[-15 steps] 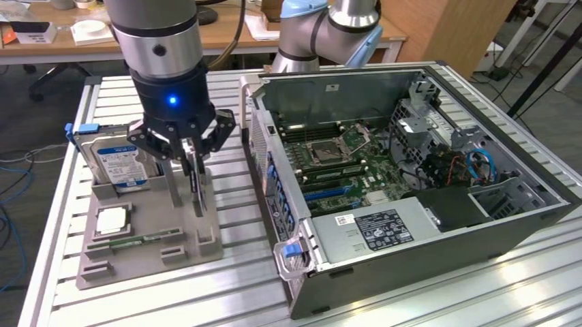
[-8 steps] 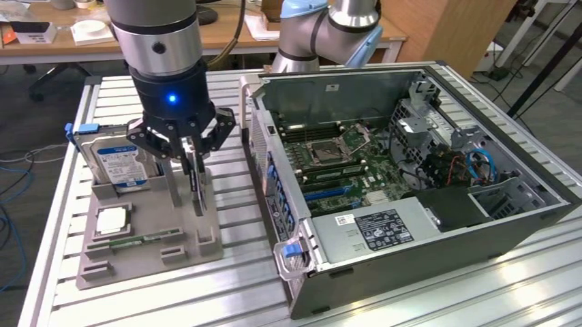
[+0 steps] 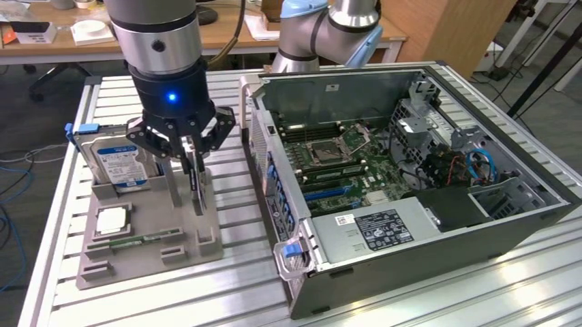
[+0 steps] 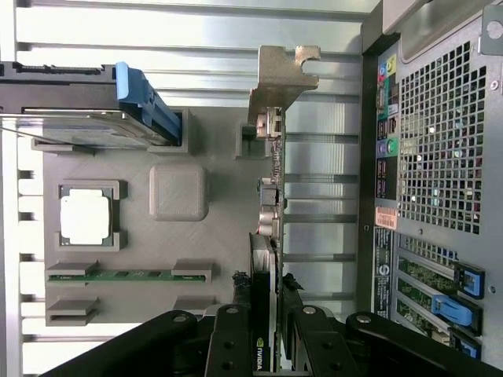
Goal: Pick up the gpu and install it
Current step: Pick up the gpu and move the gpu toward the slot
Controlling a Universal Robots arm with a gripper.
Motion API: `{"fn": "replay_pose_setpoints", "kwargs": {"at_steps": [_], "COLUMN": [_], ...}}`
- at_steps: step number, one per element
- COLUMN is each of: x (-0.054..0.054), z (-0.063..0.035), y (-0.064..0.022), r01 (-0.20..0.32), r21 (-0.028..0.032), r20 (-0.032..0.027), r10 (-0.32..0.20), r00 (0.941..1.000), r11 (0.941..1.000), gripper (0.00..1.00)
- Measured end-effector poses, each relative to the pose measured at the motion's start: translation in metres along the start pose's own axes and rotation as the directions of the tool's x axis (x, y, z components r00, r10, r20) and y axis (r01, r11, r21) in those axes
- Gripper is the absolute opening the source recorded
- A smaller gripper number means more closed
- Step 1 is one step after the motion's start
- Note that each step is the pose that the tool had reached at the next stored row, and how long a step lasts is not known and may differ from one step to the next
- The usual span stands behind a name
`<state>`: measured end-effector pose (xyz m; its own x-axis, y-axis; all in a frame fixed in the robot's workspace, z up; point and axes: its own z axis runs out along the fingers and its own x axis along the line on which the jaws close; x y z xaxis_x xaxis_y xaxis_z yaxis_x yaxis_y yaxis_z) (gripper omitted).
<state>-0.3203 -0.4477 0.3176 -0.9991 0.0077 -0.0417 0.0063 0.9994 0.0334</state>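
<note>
My end effector [image 3: 195, 151] pinches the upright gpu [image 4: 271, 200] clear of its gray holder [image 3: 136, 259]; I judge an off-centre grip could tilt the card, snagging its bracket [image 4: 279, 75].

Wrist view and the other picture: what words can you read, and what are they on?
"NVIDIA": on the gpu, along its edge.
Blue-white label on the hard drive: too blurred to read.
Black label in the computer case: too small to read.
Sticker on the case's back: too small to read.
</note>
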Motion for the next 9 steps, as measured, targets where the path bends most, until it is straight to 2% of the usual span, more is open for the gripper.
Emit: {"fn": "replay_pose_setpoints", "kwargs": {"at_steps": [9], "x": [-0.0001], "z": [-0.0018], "y": [0.0], "r01": [0.0], "r21": [0.0], "r20": [0.0001], "r10": [0.0], "r00": [1.0], "r11": [1.0], "gripper": [0.26]}}
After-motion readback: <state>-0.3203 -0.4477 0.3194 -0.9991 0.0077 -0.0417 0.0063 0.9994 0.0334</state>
